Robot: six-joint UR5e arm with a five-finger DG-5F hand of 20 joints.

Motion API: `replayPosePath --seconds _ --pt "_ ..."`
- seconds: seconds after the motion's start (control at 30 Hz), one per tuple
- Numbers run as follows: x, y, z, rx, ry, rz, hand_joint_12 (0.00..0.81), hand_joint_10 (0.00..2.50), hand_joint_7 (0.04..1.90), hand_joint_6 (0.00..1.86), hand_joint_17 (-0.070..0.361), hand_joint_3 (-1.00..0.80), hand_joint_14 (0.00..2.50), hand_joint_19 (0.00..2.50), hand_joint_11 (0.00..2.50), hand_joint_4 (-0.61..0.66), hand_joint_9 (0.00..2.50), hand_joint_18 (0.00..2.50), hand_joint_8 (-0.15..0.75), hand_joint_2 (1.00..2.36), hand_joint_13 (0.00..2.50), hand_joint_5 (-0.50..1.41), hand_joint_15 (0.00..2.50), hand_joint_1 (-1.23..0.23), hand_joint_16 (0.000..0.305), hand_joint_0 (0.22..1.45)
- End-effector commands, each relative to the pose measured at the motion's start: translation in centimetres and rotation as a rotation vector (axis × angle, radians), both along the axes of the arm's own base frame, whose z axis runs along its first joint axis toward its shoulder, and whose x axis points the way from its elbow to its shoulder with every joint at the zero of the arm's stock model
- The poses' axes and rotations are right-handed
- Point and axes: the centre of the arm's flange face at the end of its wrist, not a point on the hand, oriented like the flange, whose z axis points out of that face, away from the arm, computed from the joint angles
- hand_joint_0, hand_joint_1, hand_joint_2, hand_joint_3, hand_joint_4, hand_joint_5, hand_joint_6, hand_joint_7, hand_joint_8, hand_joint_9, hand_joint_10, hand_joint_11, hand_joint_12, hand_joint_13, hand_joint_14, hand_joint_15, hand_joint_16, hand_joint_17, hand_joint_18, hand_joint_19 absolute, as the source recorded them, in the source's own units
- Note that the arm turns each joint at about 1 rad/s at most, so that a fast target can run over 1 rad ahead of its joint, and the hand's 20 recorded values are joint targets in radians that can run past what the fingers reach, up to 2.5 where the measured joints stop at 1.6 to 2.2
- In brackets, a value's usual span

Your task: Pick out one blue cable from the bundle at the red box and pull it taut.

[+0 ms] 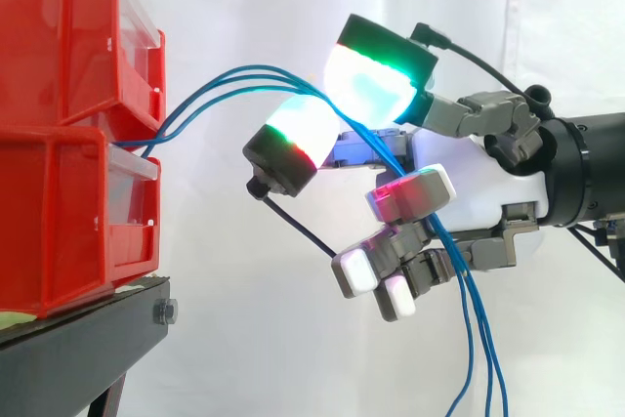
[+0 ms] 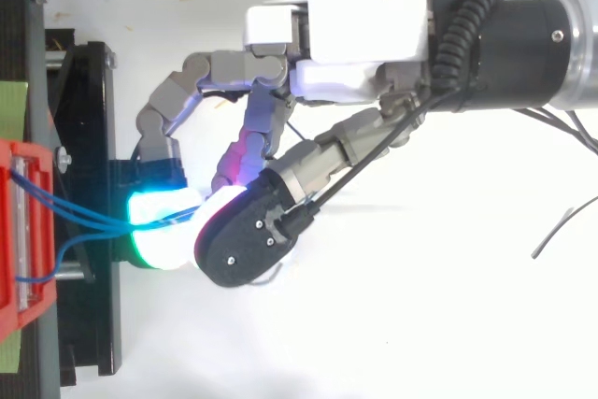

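Blue cables [image 1: 252,71] come out between the two stacked red bins [image 1: 59,222] at the left and arch to the right into my hand [image 1: 459,183]. Two glowing fingertips [image 1: 376,80] are closed together around the cables, one above and one below. Behind the pinch the cables run across the palm and hang down in loose strands [image 1: 479,339]. From above, the cables [image 2: 93,214] leave the red bin [image 2: 23,231] and end between the glowing pads [image 2: 163,226], with the hand [image 2: 346,35] coming in from the right. More than one strand passes through the pinch.
The bins stand on a black stand [image 1: 78,349] at the left edge, before a white curtain. The other fingers [image 1: 391,285] curl below the pinch, away from the bins. Open space lies between the bins and the hand.
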Motion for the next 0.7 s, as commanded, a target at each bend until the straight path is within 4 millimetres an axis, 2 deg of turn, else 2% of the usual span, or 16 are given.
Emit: replayPosePath --seconds 0.0,0.17,0.23,0.33,0.4,0.53,0.67 --pt "0.00 -0.07 0.02 0.000 -0.001 -0.002 0.324 0.03 0.89 0.86 0.105 -0.45 0.01 0.57 0.72 -0.09 1.38 0.94 0.289 1.00 0.97 -0.05 0.37 -0.61 0.047 0.58" --pt "0.02 0.07 0.16 0.000 -0.004 0.001 0.331 0.03 0.92 0.86 0.107 -0.28 0.02 0.57 0.73 -0.08 1.36 0.94 0.300 1.02 0.97 -0.05 0.38 -0.71 0.048 0.58" --pt "0.01 0.07 -0.03 0.000 -0.001 0.001 0.331 0.03 0.91 0.86 0.107 -0.29 0.01 0.57 0.73 -0.06 1.35 0.94 0.297 1.01 0.96 -0.06 0.37 -0.74 0.048 0.59" --pt "-0.01 -0.05 -0.03 0.000 -0.001 0.000 0.334 0.03 0.90 0.86 0.108 -0.44 0.02 0.56 0.73 -0.05 1.33 0.94 0.294 1.00 0.96 -0.06 0.38 -0.81 0.048 0.57" --pt "-0.01 0.07 0.08 0.000 -0.002 0.001 0.338 0.03 0.89 0.86 0.110 -0.50 0.01 0.56 0.73 -0.05 1.33 0.95 0.298 1.00 0.96 -0.06 0.37 -0.80 0.049 0.55" --pt "-0.03 -0.05 0.08 0.000 -0.002 0.000 0.346 0.03 0.88 0.85 0.115 -0.50 0.02 0.54 0.71 -0.04 1.34 0.97 0.300 1.00 0.97 -0.06 0.36 -0.66 0.051 0.51" --pt "-0.01 -0.05 -0.03 0.000 -0.001 0.000 0.328 0.03 0.90 0.84 0.106 -0.50 0.02 0.57 0.72 -0.07 1.34 0.94 0.288 1.00 0.96 -0.06 0.37 -0.59 0.047 0.58"
